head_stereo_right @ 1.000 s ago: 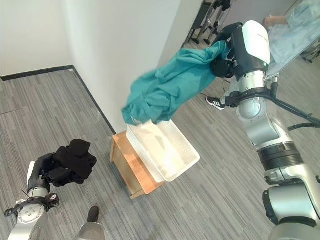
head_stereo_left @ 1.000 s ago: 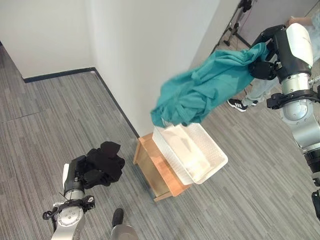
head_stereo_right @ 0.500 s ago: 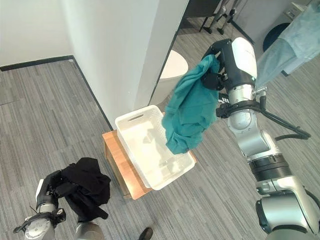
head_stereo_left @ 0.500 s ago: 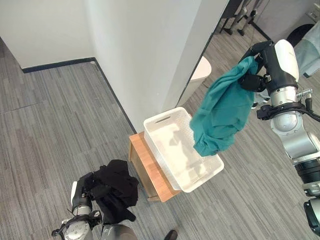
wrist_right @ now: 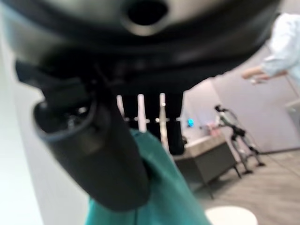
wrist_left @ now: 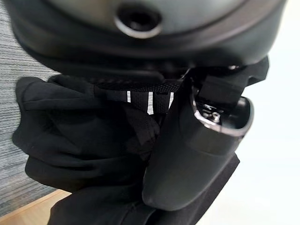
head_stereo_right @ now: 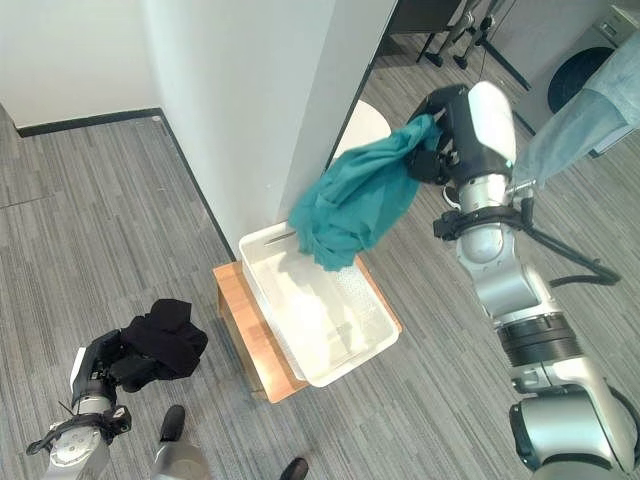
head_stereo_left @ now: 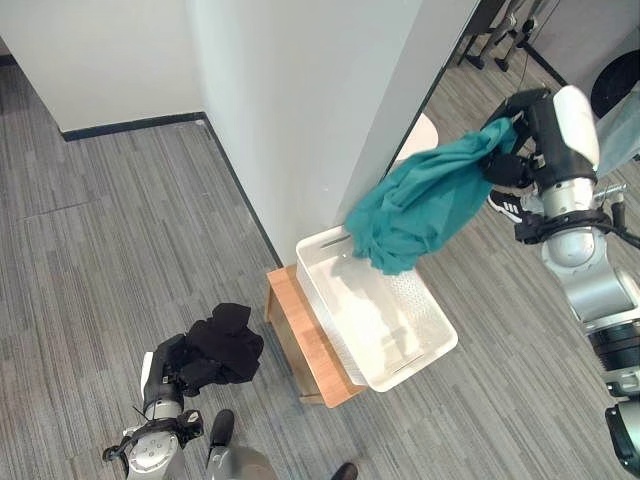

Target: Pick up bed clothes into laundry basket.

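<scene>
Where the teal-green cloth garment (head_stereo_left: 420, 205) bunches up at the right hand (head_stereo_right: 437, 150), most of the hand is in plain view, but the exact grip is hard to read in the head views; the right wrist view shows its dark fingers (wrist_right: 108, 154) curled down onto the teal cloth w/ the thumb closed against it, so it has hold of the garment. Garment's lower end hangs over the far end of the white plastic laundry basket (head_stereo_left: 420, 350), just above the rim; whether it touches can't be told. Basket sits tilted on a small light wooden stool (head_stereo_left: 300, 335), which acts as the surface, set against the corner of a white wall (head_stereo_left: 300, 100); basket inside looks bare, no clothes in it. Left hand (head_stereo_left: 170, 360) is well above the grey striped carpet floor (head_stereo_left: 100, 250), w/ a crumpled black cloth garment (head_stereo_left: 225, 340) bundled in it; left wrist view shows fingers (wrist_left: 187, 154) wrapped round the black fabric, which hides the fingertips. Right arm is raised high & bent, hand at about shoulder level, off to the basket's right. A person's sleeve in pale blue (head_stereo_right: 580, 115) shows at the far right edge, cut off by the frame. Behind the wall corner a round white object (head_stereo_right: 362, 125) is partly hidden; can't make out what it is.
</scene>
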Robot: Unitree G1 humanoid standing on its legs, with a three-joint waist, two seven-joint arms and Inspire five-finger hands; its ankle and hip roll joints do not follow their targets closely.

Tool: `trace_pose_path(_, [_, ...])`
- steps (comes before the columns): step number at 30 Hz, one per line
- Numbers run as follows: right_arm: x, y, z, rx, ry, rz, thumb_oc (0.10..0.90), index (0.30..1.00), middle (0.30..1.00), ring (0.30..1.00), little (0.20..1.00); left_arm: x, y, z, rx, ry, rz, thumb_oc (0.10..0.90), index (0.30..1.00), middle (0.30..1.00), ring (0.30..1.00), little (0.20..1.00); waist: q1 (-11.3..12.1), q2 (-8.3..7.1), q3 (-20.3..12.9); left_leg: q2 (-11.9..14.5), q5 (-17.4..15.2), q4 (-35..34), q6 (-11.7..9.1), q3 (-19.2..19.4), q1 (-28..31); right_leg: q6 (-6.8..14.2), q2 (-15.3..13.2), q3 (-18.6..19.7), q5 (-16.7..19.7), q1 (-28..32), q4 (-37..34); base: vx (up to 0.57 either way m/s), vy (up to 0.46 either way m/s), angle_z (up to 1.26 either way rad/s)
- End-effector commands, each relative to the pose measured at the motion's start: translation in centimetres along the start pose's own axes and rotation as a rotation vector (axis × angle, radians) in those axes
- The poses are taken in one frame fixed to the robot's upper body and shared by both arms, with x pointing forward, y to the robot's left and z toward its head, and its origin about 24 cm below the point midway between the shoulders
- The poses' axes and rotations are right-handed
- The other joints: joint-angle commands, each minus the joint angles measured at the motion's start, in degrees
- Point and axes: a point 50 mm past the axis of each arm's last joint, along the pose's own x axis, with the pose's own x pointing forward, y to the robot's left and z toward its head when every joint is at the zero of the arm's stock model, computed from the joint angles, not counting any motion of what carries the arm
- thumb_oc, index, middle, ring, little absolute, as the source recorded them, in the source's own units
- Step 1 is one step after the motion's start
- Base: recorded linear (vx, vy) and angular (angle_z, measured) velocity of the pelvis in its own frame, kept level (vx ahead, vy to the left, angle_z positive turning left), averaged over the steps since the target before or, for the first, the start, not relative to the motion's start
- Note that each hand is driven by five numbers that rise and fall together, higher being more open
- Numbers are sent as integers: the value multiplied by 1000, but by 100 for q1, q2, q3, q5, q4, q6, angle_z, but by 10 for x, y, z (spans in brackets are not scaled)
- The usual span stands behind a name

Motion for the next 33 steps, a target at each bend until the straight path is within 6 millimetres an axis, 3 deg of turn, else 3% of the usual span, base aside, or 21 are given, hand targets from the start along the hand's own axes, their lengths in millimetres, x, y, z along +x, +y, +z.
trace_pose_path(1, [18, -35, 39, 72, -162, -173, 400, 300, 300, 300, 300, 11, 2, 60, 2, -286, -31, 400, 300, 300, 300, 300, 46, -233, -100, -125, -728, -31, 125, -54, 37, 545, -514, -50, 381, -52, 13, 0, 0, 0])
trace_pose_path(7, [0, 5, 38, 148, -149, -46, 400, 300, 300, 300, 300, 12, -3, 62, -15, -294, -33, 400, 300, 300, 300, 300, 39, -153, -6, -123, -688, -38, 128, -72, -60, 516, -517, -64, 307, -104, 13, -9, 5, 2])
trace_pose_path(12, [-22, 49, 17, 190, -22, 86, 400, 300, 300, 300, 300, 12, -10, 61, -26, -286, -59, 400, 300, 300, 300, 300, 78, -91, 58, -140, -669, -44, 139, -101, -108, 493, -531, -120, 257, -104, 13, -6, -2, 1])
trace_pose_path(16, [-29, 71, 4, 191, 61, 144, 400, 300, 300, 300, 300, 12, -11, 57, -22, -268, -68, 400, 300, 300, 300, 300, 112, -65, 66, -147, -664, -44, 136, -119, -106, 477, -545, -147, 235, -86, 13, -13, 4, 7])
trace_pose_path(17, [-31, 77, 1, 192, 82, 161, 499, 448, 448, 448, 448, 12, -12, 56, -21, -265, -72, 400, 300, 300, 300, 300, 126, -52, 66, -152, -664, -43, 137, -122, -104, 475, -549, -151, 230, -84, 13, 0, 0, 0])
trace_pose_path(18, [-32, 81, -3, 184, 105, 171, 745, 818, 818, 818, 818, 12, -11, 55, -19, -261, -74, 400, 300, 300, 300, 300, 137, -41, 63, -155, -664, -44, 137, -125, -101, 473, -555, -149, 226, -79, 13, 0, 0, 0])
trace_pose_path(19, [-32, 85, -6, 179, 126, 180, 800, 900, 900, 900, 900, 12, -11, 54, -19, -254, -75, 400, 300, 300, 300, 300, 143, -33, 61, -158, -664, -43, 137, -124, -92, 472, -560, -144, 223, -70, 13, 0, 0, 0])
trace_pose_path(25, [-23, 92, -13, 150, 184, 200, 800, 900, 900, 900, 900, 12, -9, 51, -19, -238, -72, 400, 300, 300, 300, 300, 178, -15, 35, -179, -662, -43, 140, -138, -62, 465, -572, -163, 223, -27, 13, -1, 4, 1])
trace_pose_path(28, [-17, 85, -12, 133, 174, 184, 800, 900, 900, 900, 900, 13, -8, 51, -19, -238, -71, 400, 300, 300, 300, 300, 159, -21, 3, -188, -665, -44, 142, -136, -54, 465, -578, -163, 230, -13, 13, 0, 0, 0])
trace_pose_path(33, [-6, 55, -11, 135, 141, 78, 800, 900, 900, 900, 900, 14, -6, 50, -25, -233, -53, 400, 300, 300, 300, 300, 99, -26, -57, -186, -692, -40, 140, -115, 25, 469, -571, -143, 238, 40, 13, -1, 5, 1])
